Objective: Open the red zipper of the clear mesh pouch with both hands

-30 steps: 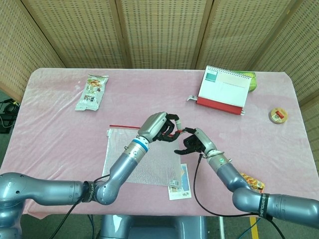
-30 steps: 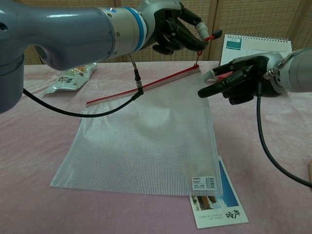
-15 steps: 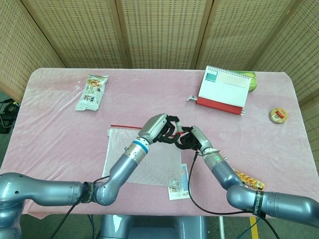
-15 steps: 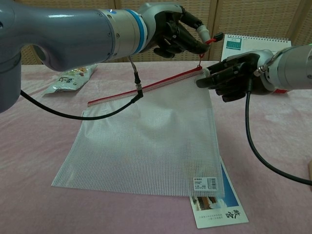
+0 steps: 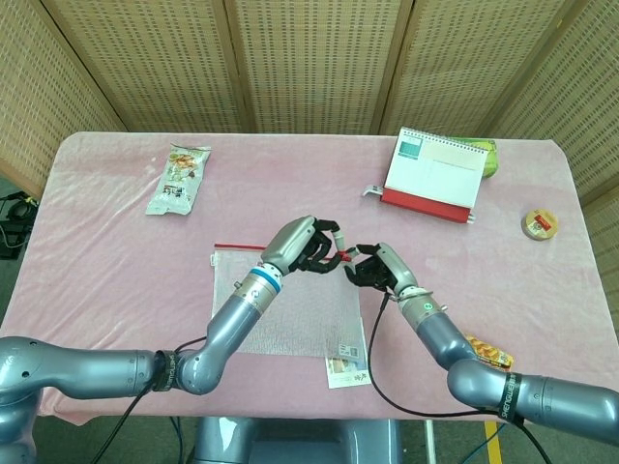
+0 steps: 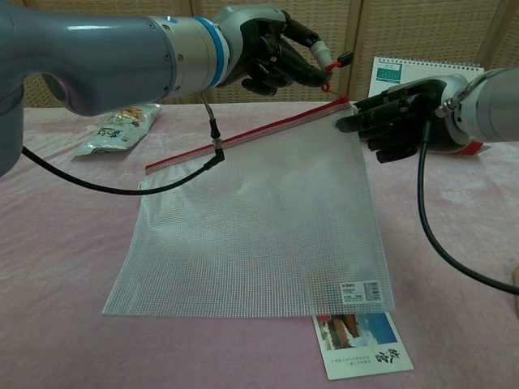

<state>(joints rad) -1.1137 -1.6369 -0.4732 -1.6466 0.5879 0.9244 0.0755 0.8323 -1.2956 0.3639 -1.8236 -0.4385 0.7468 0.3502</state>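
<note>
The clear mesh pouch [image 5: 290, 304] [image 6: 251, 235] lies on the pink table, its top right corner lifted. Its red zipper [image 6: 243, 136] [image 5: 242, 246] runs along the upper edge. My left hand [image 5: 305, 246] [image 6: 272, 57] hovers above that corner and pinches the small red pull tab [image 6: 325, 70] between thumb and finger. My right hand [image 5: 375, 269] [image 6: 397, 117] is just to the right, its fingertips [image 6: 350, 121] closed on the pouch's top right corner at the zipper's end. The zipper teeth look closed along their length.
A printed card [image 6: 361, 348] [image 5: 346, 365] sticks out from under the pouch's near right corner. A snack packet [image 5: 179, 179] lies far left, a desk calendar [image 5: 435, 174] far right, a small round tin [image 5: 540, 224] beyond it. A black cable [image 6: 215, 150] hangs across the zipper.
My right hand closed on the pouch's corner. The pouch has slid to the right with it, and the left hand moved slightly left, still holding the tab.
</note>
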